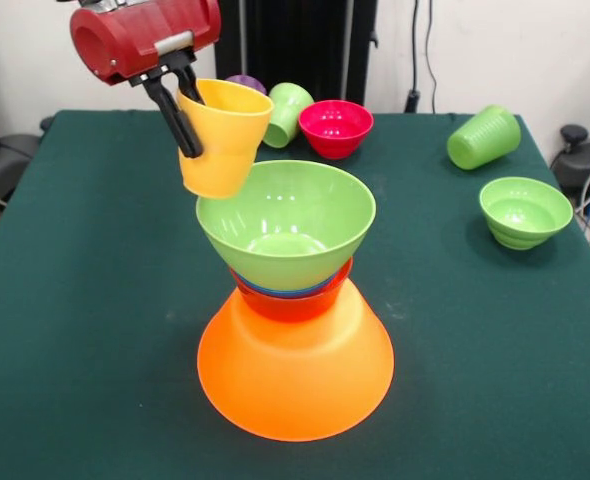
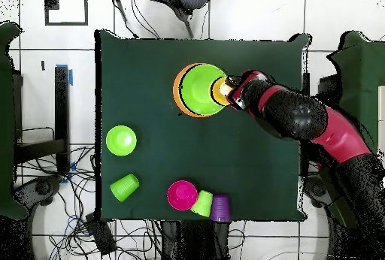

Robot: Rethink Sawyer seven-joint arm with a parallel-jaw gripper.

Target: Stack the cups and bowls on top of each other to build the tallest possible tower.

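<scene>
The tower (image 1: 293, 330) is being built on the huge glossy orange plastic bowl (image 1: 295, 375), turned rim down, and is being topped by the large light green bowl (image 1: 287, 225), mouth up. The yellow plastic cup (image 1: 222, 137) is being held tilted by its rim, clamped in the gripper (image 1: 180, 105), just beside and above that bowl's rim.
</scene>
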